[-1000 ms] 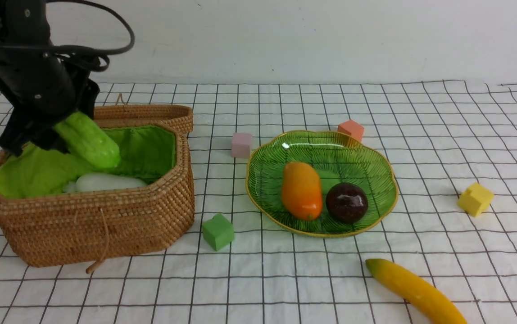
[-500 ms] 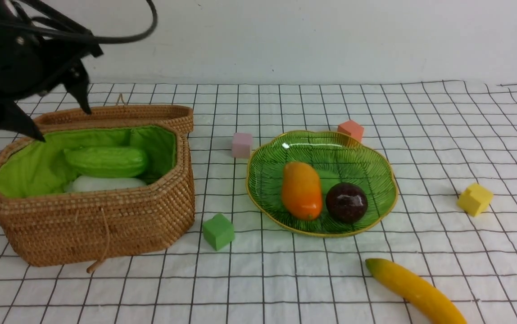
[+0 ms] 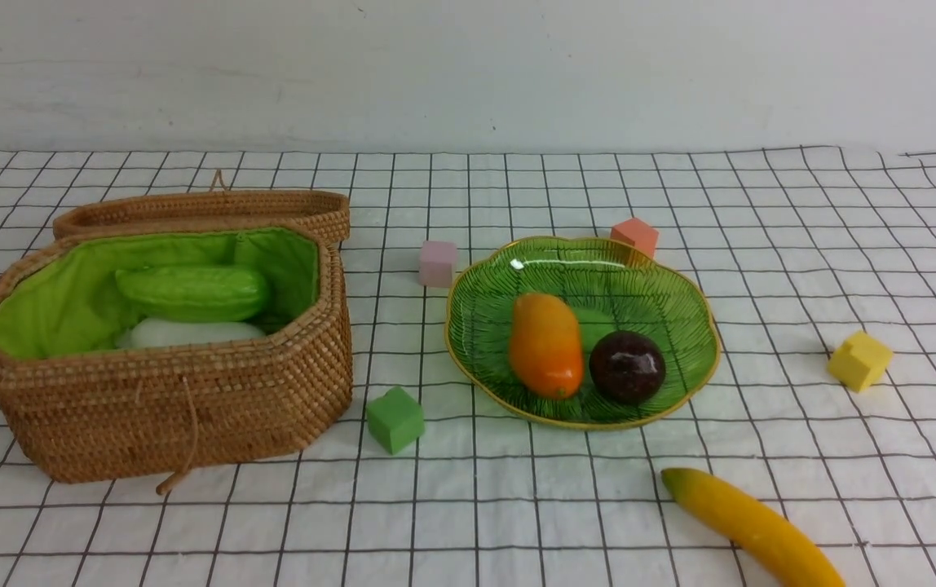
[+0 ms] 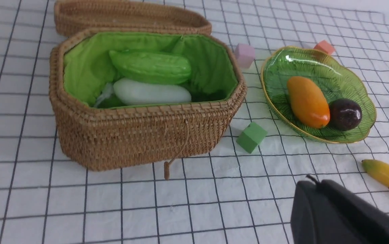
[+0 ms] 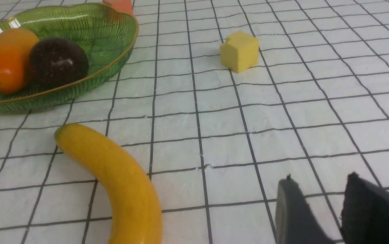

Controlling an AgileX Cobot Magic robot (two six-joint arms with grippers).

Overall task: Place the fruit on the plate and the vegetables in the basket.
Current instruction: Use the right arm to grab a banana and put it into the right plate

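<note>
The wicker basket (image 3: 191,399) stands at the left with its lid back. Inside lie a pale green gourd (image 3: 191,292) and a white radish (image 3: 191,333); no carrot shows. On the green plate (image 3: 680,302) rest an orange mango (image 3: 545,344) and a dark purple mangosteen (image 3: 628,367). The yellow banana (image 3: 753,526) lies on the cloth in front of the plate. Neither arm shows in the front view. My left gripper (image 4: 316,182) is shut and empty, back from the basket (image 4: 140,135). My right gripper (image 5: 320,181) is open and empty, beside the banana (image 5: 113,176).
Foam cubes lie on the checked cloth: green (image 3: 394,419) between basket and plate, pink (image 3: 437,262) and orange (image 3: 636,235) behind the plate, yellow (image 3: 861,359) at the right.
My left gripper let the gourd drop into the basket onto the radish, then drew back out of the front view and shut. The right arm has not moved.
</note>
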